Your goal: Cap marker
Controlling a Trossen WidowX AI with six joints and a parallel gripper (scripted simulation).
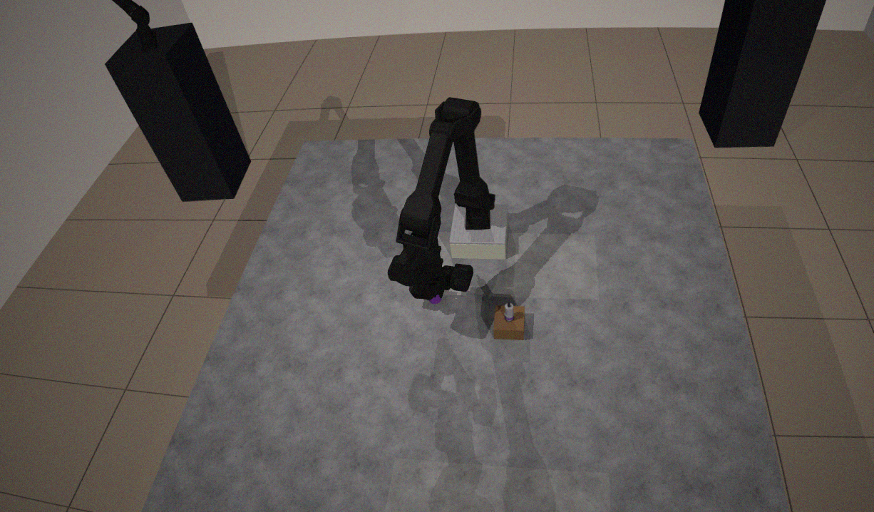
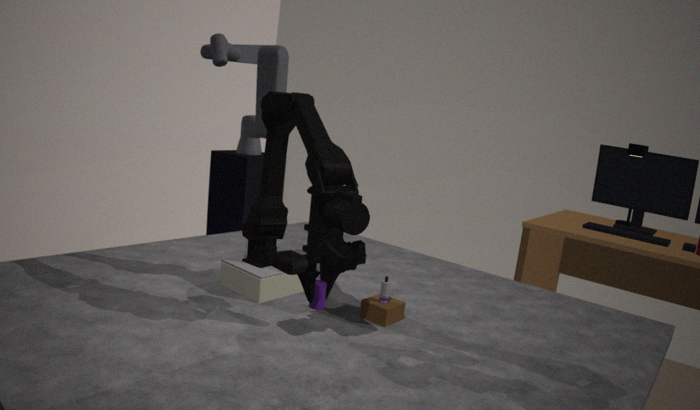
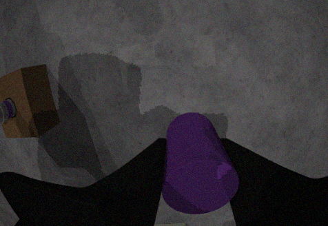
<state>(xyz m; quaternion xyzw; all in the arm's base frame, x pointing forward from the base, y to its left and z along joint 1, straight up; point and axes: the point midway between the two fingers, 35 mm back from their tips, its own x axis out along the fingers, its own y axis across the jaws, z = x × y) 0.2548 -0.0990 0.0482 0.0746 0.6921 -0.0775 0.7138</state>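
One purple cap point(image 1: 435, 299) point(image 2: 319, 294) point(image 3: 198, 165) is pinched in the partly closed claw point(image 1: 435, 297) point(image 2: 319, 300) point(image 3: 192, 146), apart from the upright marker point(image 1: 508, 311) point(image 2: 384, 291) point(image 3: 6, 110).

From the top, the marker point(image 1: 508, 311) point(image 2: 384, 291) point(image 3: 8, 109) stands in the block point(image 1: 509, 331) point(image 2: 382, 313) point(image 3: 30, 103), at the cap's point(image 1: 435, 299) point(image 2: 319, 294) point(image 3: 200, 165) three o'clock; the pedestal point(image 1: 478, 251) point(image 2: 240, 283) point(image 3: 169, 224), block's eleven.

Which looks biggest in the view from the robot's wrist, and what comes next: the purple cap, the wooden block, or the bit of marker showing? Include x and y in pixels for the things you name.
1. Purple cap point(image 1: 435, 299) point(image 2: 319, 295) point(image 3: 198, 165)
2. Wooden block point(image 1: 508, 331) point(image 2: 382, 313) point(image 3: 39, 100)
3. Visible bit of marker point(image 1: 508, 311) point(image 2: 384, 291) point(image 3: 7, 109)
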